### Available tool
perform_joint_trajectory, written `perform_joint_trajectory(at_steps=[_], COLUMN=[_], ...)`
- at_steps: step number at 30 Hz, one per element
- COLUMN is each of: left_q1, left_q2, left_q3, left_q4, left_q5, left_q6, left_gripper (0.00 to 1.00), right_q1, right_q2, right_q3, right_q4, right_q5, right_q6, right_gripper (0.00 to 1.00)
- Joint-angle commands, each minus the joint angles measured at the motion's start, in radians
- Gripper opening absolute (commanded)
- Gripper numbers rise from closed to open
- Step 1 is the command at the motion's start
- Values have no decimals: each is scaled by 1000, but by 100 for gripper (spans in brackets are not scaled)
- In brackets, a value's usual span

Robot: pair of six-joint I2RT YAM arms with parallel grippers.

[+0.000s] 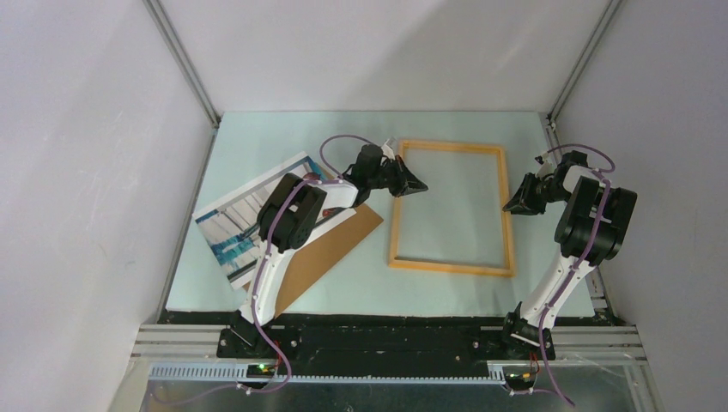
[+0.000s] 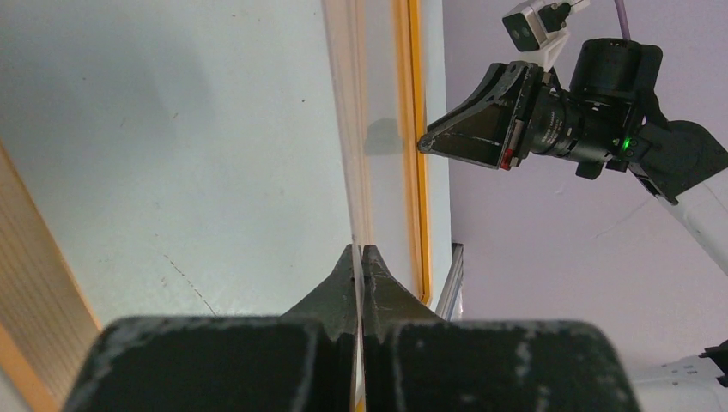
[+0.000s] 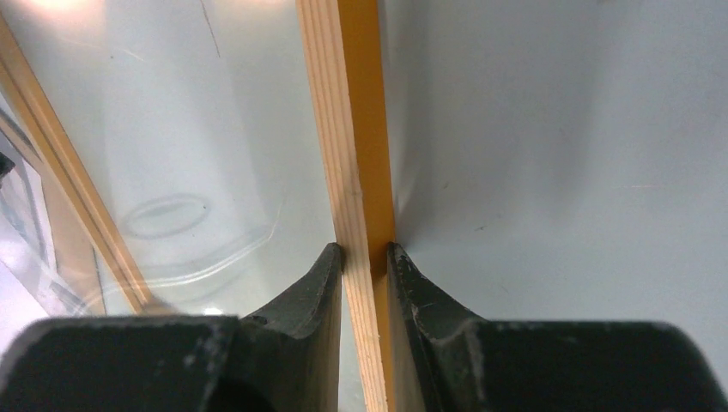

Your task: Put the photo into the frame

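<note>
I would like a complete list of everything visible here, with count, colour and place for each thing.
frame: one, orange-yellow, flat, centre
photo: one, white-bordered print, left side
backing board: one, brown, between photo and frame
mat: one, pale green, under everything
arms: two, black and white, bases at the near edge
left end effector: one, black, closed, at the frame's left rail
right end effector: one, black, closed on the frame's right rail
</note>
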Motion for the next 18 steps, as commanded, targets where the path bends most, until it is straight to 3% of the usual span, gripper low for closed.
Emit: perform_joint_trajectory(at_steps=[1, 18], left_q1=[-48, -48], left_q2=[0, -9], left_q3=[46, 40], left_q4=[-10, -35], left_q5=[47, 23], left_q6=[31, 58], left_gripper=[0, 0], right_q1=[13, 15], right_q2=[8, 8], right_q3=[30, 30], right_q4=[-11, -17], right_q5=[-69, -64], right_q6=[25, 19], right_gripper=[8, 10])
